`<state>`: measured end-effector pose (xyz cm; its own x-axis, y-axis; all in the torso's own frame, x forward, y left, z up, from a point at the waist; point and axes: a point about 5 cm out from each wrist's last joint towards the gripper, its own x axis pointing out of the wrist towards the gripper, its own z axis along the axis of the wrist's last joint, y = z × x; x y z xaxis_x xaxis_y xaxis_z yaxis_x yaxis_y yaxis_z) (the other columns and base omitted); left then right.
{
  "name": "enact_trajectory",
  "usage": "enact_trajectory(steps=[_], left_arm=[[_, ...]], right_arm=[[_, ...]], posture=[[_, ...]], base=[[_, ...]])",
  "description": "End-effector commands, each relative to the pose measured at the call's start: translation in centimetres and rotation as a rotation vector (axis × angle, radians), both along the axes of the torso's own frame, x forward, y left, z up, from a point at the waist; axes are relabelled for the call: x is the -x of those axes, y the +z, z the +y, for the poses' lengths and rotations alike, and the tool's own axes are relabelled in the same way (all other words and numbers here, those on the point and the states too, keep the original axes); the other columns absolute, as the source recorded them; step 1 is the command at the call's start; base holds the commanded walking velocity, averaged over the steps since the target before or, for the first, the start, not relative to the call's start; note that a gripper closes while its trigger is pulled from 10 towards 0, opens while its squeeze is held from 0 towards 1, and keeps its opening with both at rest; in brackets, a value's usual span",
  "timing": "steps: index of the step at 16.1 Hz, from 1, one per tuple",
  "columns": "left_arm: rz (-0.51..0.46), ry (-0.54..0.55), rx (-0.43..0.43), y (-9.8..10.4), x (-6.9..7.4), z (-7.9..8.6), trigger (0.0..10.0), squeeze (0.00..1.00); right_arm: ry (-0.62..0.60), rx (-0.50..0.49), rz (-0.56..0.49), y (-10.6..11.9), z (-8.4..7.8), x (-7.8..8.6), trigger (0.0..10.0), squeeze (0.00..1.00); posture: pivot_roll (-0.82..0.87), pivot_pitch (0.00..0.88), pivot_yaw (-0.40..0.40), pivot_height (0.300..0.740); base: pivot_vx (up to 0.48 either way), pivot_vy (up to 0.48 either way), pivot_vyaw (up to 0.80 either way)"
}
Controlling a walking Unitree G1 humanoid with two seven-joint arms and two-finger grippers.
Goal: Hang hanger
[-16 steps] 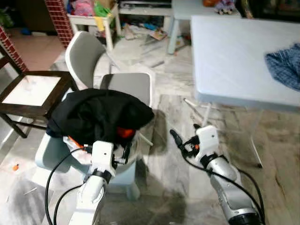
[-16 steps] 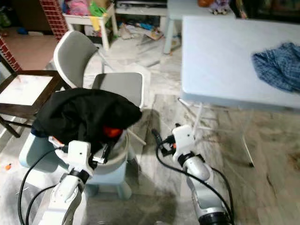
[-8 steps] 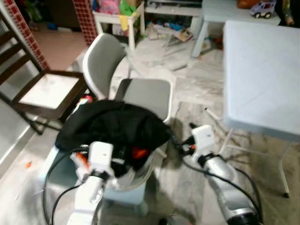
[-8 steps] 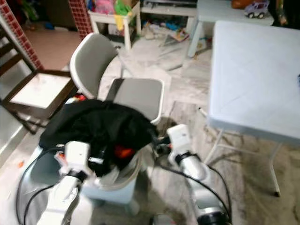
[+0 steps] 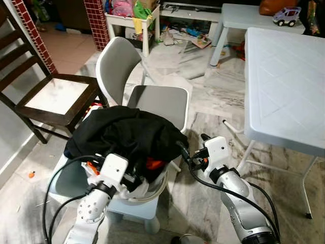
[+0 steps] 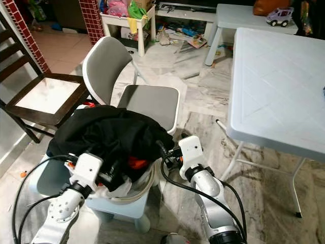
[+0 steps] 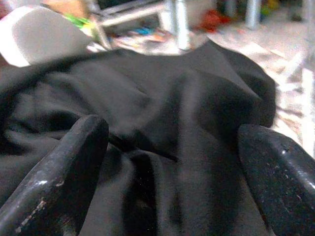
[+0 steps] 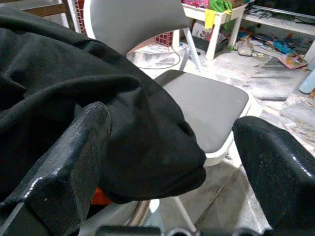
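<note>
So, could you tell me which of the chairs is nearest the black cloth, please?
The grey chair with the white frame: its seat lies directly behind the black cloth. The dark wooden chair stands further off, on the robot's left.

Your robot's two arms are silver-grey tubes with rounded, jointed segments, each ending in a boxy white wrist housing. You can see a black collar ring where each housing meets the forearm. Thick black cables loop loosely from both wrists back along the arms. Small orange-red accents sit beside the housings. The left gripper (image 7: 172,147) and the right gripper (image 8: 170,147) each have two broad, matte black fingers (image 8: 64,162) with scuffed, faintly speckled surfaces and rounded tips.
</note>
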<state>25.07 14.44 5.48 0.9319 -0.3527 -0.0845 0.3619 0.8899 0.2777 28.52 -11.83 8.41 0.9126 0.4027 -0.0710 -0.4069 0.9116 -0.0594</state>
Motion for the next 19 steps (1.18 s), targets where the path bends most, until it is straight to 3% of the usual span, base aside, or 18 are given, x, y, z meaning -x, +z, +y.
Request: enact_trajectory(steps=[1,2,4,7,10,15,19], left_arm=[[0.033,-0.060,-0.015,-0.6,0.5,-0.1,7.3,0.00],[0.061,-0.078,-0.028,-0.9,0.7,-0.1,0.0,0.00],[0.130,-0.061,-0.078,-2.2,1.0,0.9,0.0,0.00],[0.171,0.049,-0.120,-3.3,1.1,3.2,0.0,0.00],[0.092,0.117,-0.102,-2.3,0.9,4.4,0.0,0.00],[-0.024,0.261,-0.030,0.2,-0.1,6.0,0.0,0.00],[-0.118,0.299,-0.021,2.5,-1.3,6.8,0.0,0.00]], right_arm=[[0.003,0.006,0.017,-0.4,0.1,0.1,10.0,0.00],[0.004,0.007,0.020,-0.4,0.1,0.1,10.0,0.00],[0.008,0.007,0.022,-0.4,0.2,-0.1,10.0,0.00],[0.029,0.005,0.027,-0.4,0.6,-0.2,10.0,0.00],[0.160,0.012,0.085,-1.2,1.5,0.6,10.0,0.00],[0.223,0.027,0.081,-0.7,2.7,-1.0,10.0,0.00],[0.242,0.036,0.084,-0.9,3.0,-1.8,10.0,0.00]], posture=[[-0.13,0.148,-0.032,0.740],[-0.12,0.151,-0.031,0.740],[-0.11,0.155,-0.028,0.740],[-0.10,0.156,-0.034,0.740],[-0.06,0.145,-0.062,0.740],[0.02,0.155,-0.072,0.740],[0.09,0.164,-0.086,0.740]], base=[[0.000,0.000,0.00],[0.000,0.000,0.00],[0.000,0.000,0.00],[0.000,0.000,0.00],[0.000,0.000,0.00],[0.000,0.000,0.00],[0.000,0.000,0.00]])
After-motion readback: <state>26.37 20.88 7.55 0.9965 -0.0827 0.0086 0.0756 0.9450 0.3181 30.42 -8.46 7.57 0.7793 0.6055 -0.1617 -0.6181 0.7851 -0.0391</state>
